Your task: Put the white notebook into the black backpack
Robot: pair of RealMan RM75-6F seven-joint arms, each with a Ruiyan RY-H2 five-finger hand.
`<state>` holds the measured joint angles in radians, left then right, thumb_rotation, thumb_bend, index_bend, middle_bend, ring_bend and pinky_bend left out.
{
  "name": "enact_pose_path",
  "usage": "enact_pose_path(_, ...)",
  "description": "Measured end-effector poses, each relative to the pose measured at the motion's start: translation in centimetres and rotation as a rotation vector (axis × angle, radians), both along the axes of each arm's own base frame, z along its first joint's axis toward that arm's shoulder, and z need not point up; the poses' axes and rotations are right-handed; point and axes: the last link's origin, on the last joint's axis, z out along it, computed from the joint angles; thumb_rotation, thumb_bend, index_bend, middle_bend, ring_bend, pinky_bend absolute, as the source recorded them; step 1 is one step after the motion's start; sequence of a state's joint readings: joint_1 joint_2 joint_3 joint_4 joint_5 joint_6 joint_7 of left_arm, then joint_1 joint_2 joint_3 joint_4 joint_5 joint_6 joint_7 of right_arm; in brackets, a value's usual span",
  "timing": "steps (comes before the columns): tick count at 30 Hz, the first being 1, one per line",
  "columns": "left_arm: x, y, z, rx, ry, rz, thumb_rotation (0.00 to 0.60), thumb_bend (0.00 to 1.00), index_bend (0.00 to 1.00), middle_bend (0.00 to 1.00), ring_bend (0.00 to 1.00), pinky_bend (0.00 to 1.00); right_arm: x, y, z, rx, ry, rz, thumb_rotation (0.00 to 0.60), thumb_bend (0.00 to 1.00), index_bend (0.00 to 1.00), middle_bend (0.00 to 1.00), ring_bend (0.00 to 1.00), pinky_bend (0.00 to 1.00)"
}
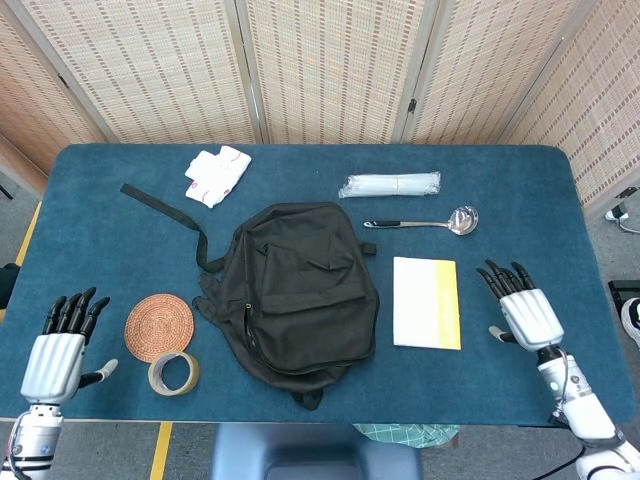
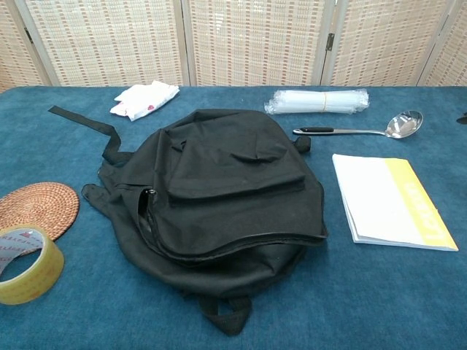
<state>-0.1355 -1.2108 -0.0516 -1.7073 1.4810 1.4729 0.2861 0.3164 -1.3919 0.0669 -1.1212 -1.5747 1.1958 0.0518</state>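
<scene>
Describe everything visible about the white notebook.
The white notebook lies flat and closed on the blue table, just right of the black backpack without touching it. Its cover is white with a yellow band along the right edge carrying pale lettering too small to read. In the chest view the stacked page edges show along its near and left sides. The ladle lies beyond it. The right hand hovers to its right, fingers spread, not touching it.

A staged test room: a blue-clothed bench (image 1: pixel 520 190) fenced by woven folding screens (image 1: pixel 330 65) along the frame's top.
</scene>
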Motion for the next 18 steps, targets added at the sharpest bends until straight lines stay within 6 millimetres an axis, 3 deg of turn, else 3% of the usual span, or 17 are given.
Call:
enact_pose_path(7, -0.1, -0.2, 0.0, 0.002, -0.003, 0.005, 0.600, 0.19, 0.16, 0.07, 0.08, 0.00, -0.7, -2.4, -2.8, 0.038, 0.029, 0.000, 0.600, 0.13, 0.03, 0.06, 0.12, 0.05)
enact_pose_path(18, -0.6, -0.3, -0.1, -0.002, -0.004, 0.020, 0.600, 0.19, 0.16, 0.07, 0.08, 0.00, -0.7, -3.7, -5.6, 0.083, 0.045, 0.016, 0.600, 0.13, 0.03, 0.06, 0.12, 0.05)
